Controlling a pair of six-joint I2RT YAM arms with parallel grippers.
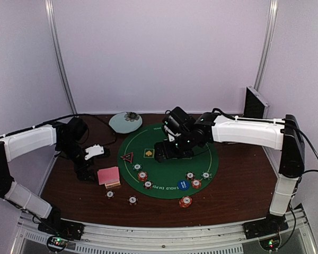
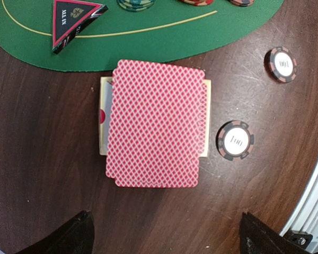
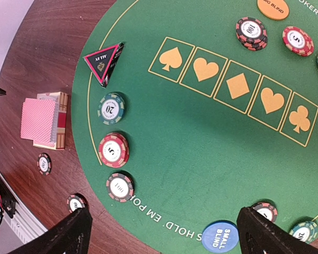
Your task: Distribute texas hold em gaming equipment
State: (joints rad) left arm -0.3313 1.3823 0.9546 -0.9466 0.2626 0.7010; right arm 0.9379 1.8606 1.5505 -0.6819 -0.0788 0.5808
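Pink-backed playing cards (image 2: 156, 124) under your wide-open left gripper (image 2: 167, 238); right gripper (image 3: 161, 233) likewise agape over round green felt mat (image 3: 201, 148).

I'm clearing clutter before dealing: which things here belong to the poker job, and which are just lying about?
Job: cards, chips, triangle marker, blue button, orange button.
Lying about: plate, case.
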